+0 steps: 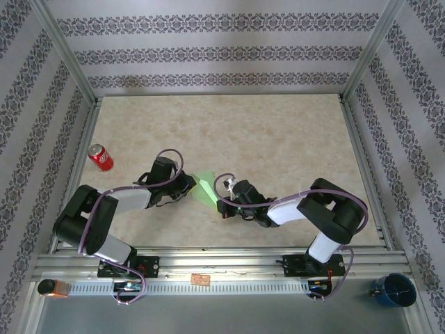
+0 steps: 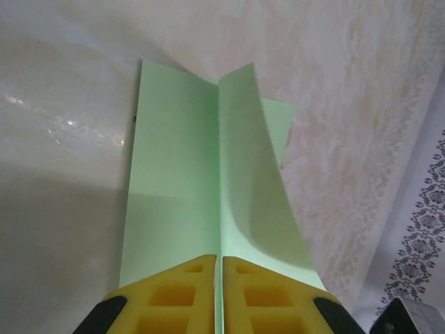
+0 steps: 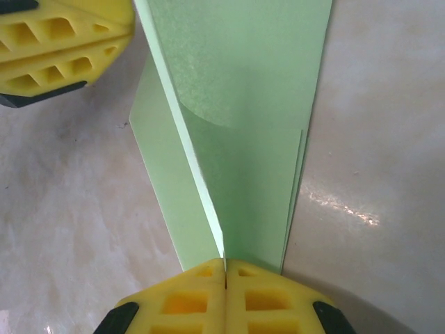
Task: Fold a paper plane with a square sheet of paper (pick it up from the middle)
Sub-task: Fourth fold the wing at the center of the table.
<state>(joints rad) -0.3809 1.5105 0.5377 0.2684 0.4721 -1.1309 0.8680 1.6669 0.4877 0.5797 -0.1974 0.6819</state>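
Patterned wallpaper panels wall in a pale marbled desk (image 1: 278, 132). Seen from its own wrist, the left tool (image 2: 219, 261) has its yellow fingers (image 2: 174, 296) almost together, pinching the raised centre crease of the light green sheet of paper (image 2: 174, 181). The right tool (image 3: 226, 264) is pressed fully closed on the same crease at the opposite end (no gap shows between its pads), and the left tool's fingers show at the upper left of that view (image 3: 62, 49). From the crease one flap lies flat on the desk while the other curls upward, throwing a soft shadow. From overhead, the sheet (image 1: 206, 186) sits between the two tools (image 1: 186, 186) (image 1: 226, 205), a little nearer than the desk's middle. A red can (image 1: 101, 157) stands well apart to the left. A blue cup (image 1: 394, 289) rests beyond the near right corner, off the desk.
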